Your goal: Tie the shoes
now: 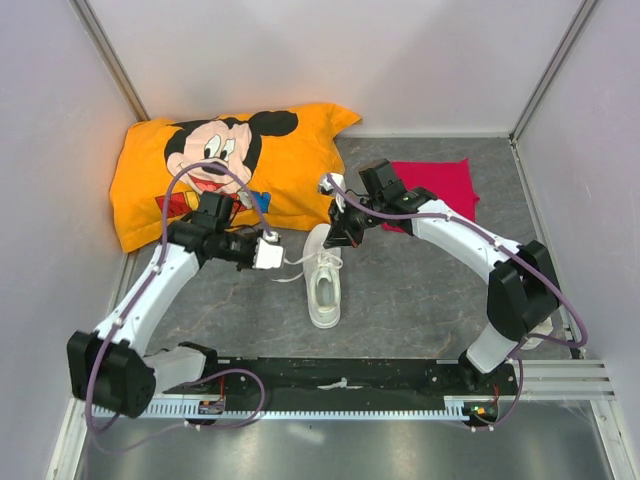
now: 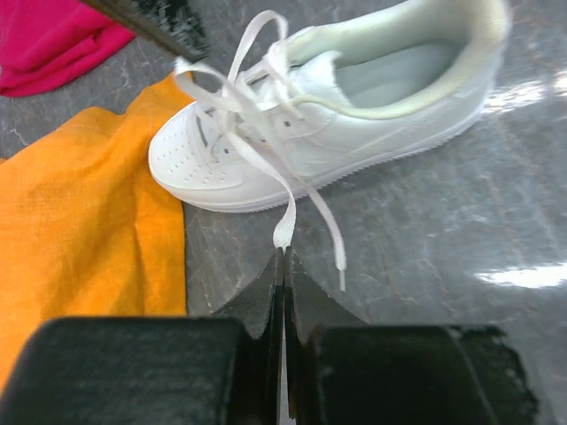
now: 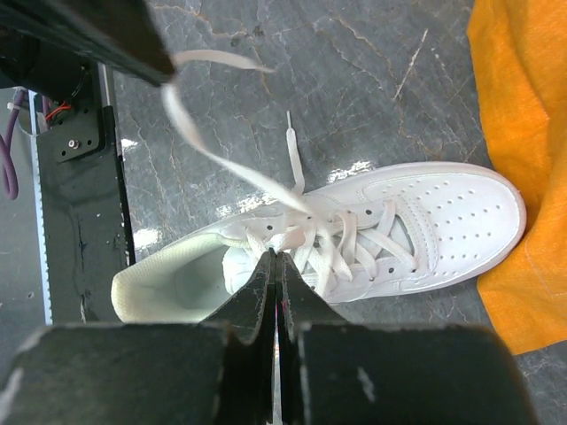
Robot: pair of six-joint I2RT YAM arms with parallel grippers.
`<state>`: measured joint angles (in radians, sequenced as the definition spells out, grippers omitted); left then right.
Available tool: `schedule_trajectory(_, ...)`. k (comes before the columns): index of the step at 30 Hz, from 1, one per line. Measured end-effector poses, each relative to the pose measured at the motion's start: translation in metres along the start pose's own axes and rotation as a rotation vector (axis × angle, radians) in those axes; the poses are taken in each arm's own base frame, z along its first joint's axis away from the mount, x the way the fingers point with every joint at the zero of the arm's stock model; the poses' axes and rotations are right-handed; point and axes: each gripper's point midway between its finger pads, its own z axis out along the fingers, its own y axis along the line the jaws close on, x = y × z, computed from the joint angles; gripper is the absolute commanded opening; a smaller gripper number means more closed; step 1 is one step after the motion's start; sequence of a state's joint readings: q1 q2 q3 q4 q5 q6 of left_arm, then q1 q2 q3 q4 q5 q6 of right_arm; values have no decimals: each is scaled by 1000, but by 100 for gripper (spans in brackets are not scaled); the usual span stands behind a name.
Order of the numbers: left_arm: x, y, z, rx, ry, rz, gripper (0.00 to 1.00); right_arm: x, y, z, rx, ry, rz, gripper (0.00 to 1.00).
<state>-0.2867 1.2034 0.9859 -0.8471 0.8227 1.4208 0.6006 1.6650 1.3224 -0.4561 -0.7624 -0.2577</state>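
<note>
Beside orange pillow (image 1: pixel 290 165) — shoe (image 1: pixel 325 295), laces (image 2: pixel 285 221) aloft.

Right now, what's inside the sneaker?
Only bare pale lining shows in the opening of the sneaker; nothing sits there. Farther forward, the tongue and upper cover the inside, so the toe end is unseen.

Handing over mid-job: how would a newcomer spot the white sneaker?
Start at the big orange cartoon-mouse pillow, far left. Just nearer than its right corner, on the grey marbled table, lies the white low-top lace-up sneaker. Unlike the flat magenta cloth further right, it is all white with untied laces.
</note>
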Motion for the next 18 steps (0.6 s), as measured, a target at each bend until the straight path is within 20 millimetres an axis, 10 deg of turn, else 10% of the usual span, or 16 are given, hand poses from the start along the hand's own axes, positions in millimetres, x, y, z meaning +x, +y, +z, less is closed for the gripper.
schedule_trajectory(10, -46, -67, -44, 44, -41, 4, 2, -8, 0, -3, 13, -29, -18, 0)
schedule_trajectory(18, -95, -63, -37, 123, -197, 8, 2, -11, 0, -4, 16, -40, -20, 0)
